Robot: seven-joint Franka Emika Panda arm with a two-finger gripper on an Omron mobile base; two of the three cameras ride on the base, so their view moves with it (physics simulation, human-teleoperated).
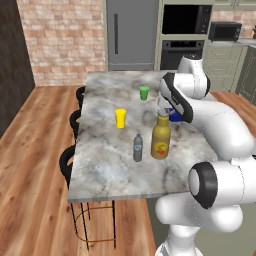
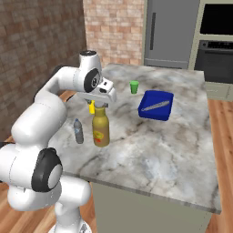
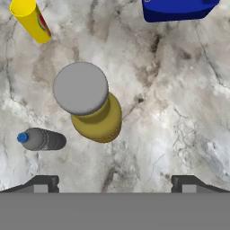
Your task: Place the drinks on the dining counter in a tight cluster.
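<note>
- The amber bottle (image 1: 161,142) stood upright on the island (image 1: 110,170), its red-and-yellow label (image 1: 160,148) facing the near edge; I could not read any writing on it.
- From my hand view its round grey cap (image 3: 81,88) sat over a wider yellow body.
- The water bottle (image 1: 138,148) stood just beside it, toward the stool side, apart from it: small, clear-grey, with a blue cap (image 3: 22,138).
- My pincer (image 2: 101,105) hung to the near side of the amber bottle's cap with its tips (image 3: 42,183) spread wide, pinching nothing.
- A yellow cup (image 1: 120,118) stood farther up the marble, near the two bottles; a red mark showed on its side in the hand view, too small to read.
- A green cup (image 1: 144,92) stood beyond that, well apart.
- A blue tray (image 2: 156,105) lay on the island on the other side of the amber bottle, with a grey strip inside.
- Black stools (image 1: 67,162) lined the island's long side.
</note>
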